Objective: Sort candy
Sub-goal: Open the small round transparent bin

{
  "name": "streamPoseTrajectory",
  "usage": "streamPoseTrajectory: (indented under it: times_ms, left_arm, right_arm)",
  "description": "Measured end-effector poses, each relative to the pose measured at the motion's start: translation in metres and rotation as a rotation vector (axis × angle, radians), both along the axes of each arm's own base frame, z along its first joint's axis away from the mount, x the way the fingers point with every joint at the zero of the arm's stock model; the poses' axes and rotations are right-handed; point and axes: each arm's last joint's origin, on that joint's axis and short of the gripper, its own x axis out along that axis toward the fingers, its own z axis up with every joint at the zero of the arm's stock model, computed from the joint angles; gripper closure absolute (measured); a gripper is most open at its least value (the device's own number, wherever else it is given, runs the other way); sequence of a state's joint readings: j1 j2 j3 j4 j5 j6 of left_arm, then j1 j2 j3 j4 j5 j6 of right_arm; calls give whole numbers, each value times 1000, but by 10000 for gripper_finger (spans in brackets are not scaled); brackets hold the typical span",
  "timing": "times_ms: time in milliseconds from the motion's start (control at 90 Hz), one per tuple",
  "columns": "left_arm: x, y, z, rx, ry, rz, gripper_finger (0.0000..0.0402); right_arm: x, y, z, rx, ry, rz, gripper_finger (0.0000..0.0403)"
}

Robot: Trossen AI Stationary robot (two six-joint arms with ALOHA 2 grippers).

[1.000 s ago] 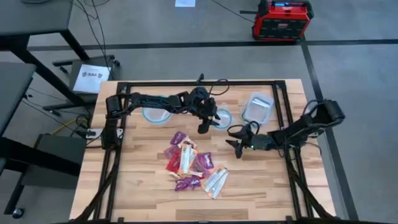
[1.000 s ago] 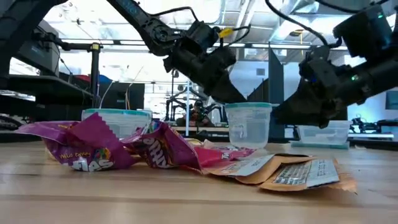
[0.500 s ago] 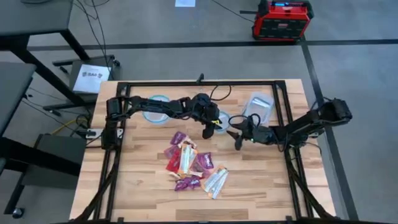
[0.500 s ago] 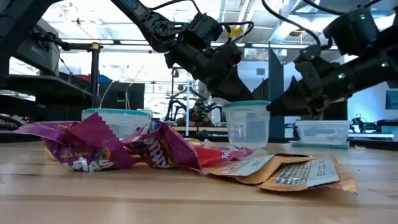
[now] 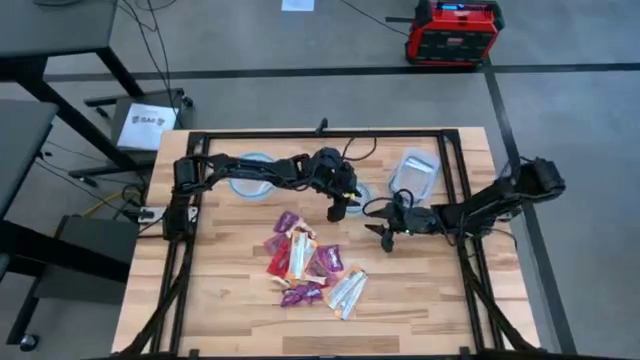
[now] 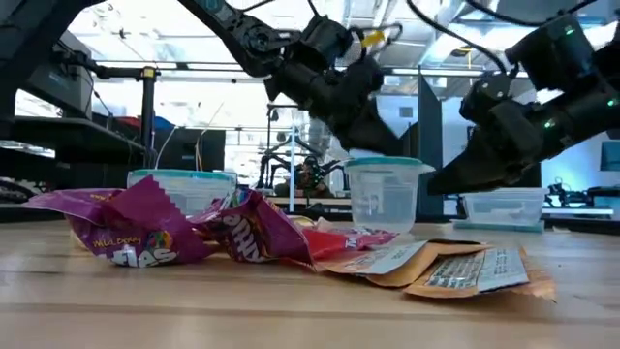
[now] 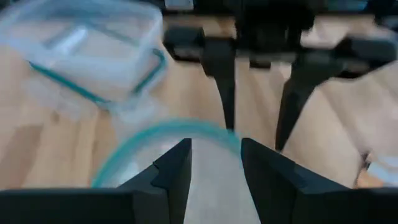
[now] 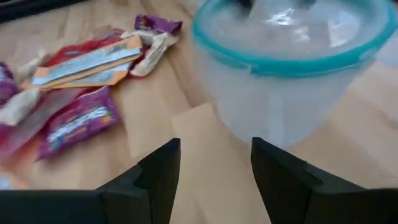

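The left gripper (image 5: 337, 212) hangs with its fingers (image 7: 174, 171) spread apart, holding nothing, just above the teal rim of a small round clear tub (image 6: 385, 192) that stands on the table (image 5: 420, 300). From there the left arm stretches back in a long, nearly flat line across the far part of the table to its base at the left edge, passing over a wider round container (image 5: 250, 175).

The right gripper (image 5: 385, 232) points at the same tub from the other side, its fingers (image 8: 158, 168) also apart and empty, low near the table. Its arm runs back, slightly bent, to the right edge, beside a rectangular clear box (image 5: 413, 172).

The candy (image 5: 305, 265) lies in a loose heap in the middle of the table, nearer the front than both grippers. In the low view a magenta packet (image 6: 121, 233) shows white lettering too crumpled to read for certain.
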State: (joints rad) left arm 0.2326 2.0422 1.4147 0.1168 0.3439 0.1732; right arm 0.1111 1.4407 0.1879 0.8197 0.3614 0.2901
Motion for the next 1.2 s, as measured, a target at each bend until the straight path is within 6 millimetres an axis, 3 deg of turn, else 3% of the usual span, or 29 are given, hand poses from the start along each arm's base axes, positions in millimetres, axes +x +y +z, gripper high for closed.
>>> streamPoseTrajectory:
  times_ms: [189,478,833,1022,1200]
  left_arm:
    - [2,1,-17,-10,50,-27,274]
    - [0,4,-18,2,65,-25,274]
    - [0,3,-19,3,76,-35,274]
    - [-1,2,-22,8,92,-36,274]
    - [-1,1,-23,9,95,-28,274]
  right_arm:
    - [8,-7,-8,17,-45,27,223]
    - [14,-17,-11,45,-152,12,223]
    - [17,-18,-11,178,-255,229,252]
    - [13,-10,10,160,-409,329,259]
    - [8,-6,-4,192,-269,331,260]
